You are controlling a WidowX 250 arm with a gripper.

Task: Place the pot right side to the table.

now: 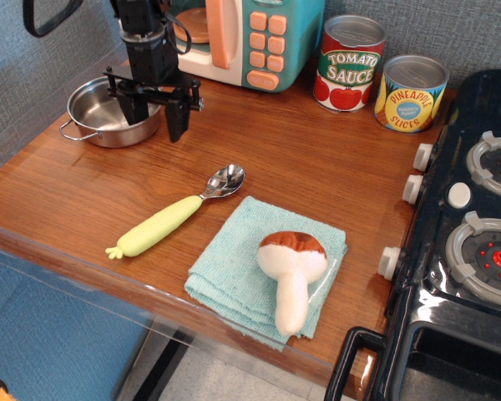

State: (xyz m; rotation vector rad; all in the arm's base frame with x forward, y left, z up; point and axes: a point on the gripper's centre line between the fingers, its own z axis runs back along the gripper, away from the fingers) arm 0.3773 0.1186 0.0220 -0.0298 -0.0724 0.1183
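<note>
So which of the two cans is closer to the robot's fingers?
The red Tomato Sauce can is closer. It stands left of the yellow Pineapple Slices can, on the side toward the gripper, whose fingers straddle the pot's rim.

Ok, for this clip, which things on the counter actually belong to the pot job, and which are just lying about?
Belongs to the job:
- pot, back left
- table
- claw, open, straddling the pot's right rim

Just lying about:
- spoon
- teal cloth
- toy mushroom on the cloth
- tomato sauce can
- pineapple can
- toy microwave
- toy stove
</note>
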